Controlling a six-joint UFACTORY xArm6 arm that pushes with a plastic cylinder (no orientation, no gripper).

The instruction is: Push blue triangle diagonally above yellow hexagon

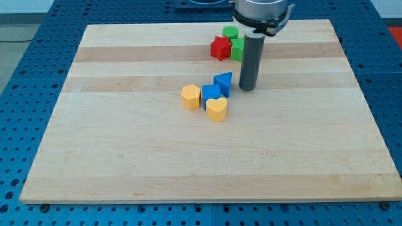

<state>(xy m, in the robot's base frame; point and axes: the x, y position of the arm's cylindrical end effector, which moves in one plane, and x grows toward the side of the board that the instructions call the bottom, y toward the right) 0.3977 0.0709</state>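
Nearest on the tabletop (125, 163), a yellow heart (217, 109) is seen. Just behind it, a blue block (210, 94) of unclear shape is set, with the yellow hexagon (191, 96) at the view's left, close beside it. The blue triangle (223, 83) is placed up and to the right of the hexagon, touching the blue block. My tip (247, 88), a bare rod end effector with nothing to clamp, is found just right of the triangle, apart from it. A leftward push is judged to be called for. Farthest, a red star (220, 48) and two green blocks (233, 41) are grouped.
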